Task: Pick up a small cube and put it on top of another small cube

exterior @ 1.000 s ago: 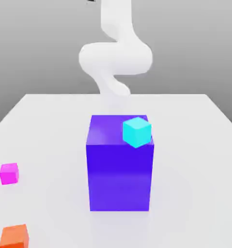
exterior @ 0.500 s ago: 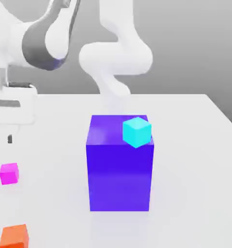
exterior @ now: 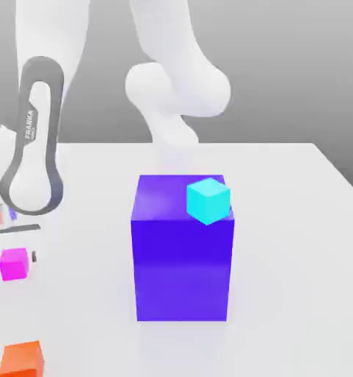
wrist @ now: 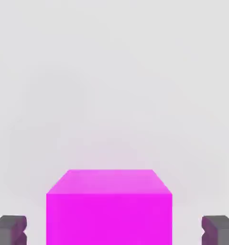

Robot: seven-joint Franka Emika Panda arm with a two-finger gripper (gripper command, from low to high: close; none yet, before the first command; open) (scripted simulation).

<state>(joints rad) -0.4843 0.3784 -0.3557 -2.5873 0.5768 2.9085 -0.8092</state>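
The small magenta cube [exterior: 15,263] sits on the white table [exterior: 282,221], right between the gripper's [exterior: 11,259] two dark fingertips [wrist: 10,229] — one on each side of it, with a gap between each tip and the cube's faces in the hand view, so the jaws stand apart around it and are not clamped. Beyond the gripper, toward the exterior view's right, stands the big violet-blue block [exterior: 183,265] with a small cyan cube [exterior: 208,200] on top. Nearer the camera than the gripper lies a small orange cube [exterior: 21,359].
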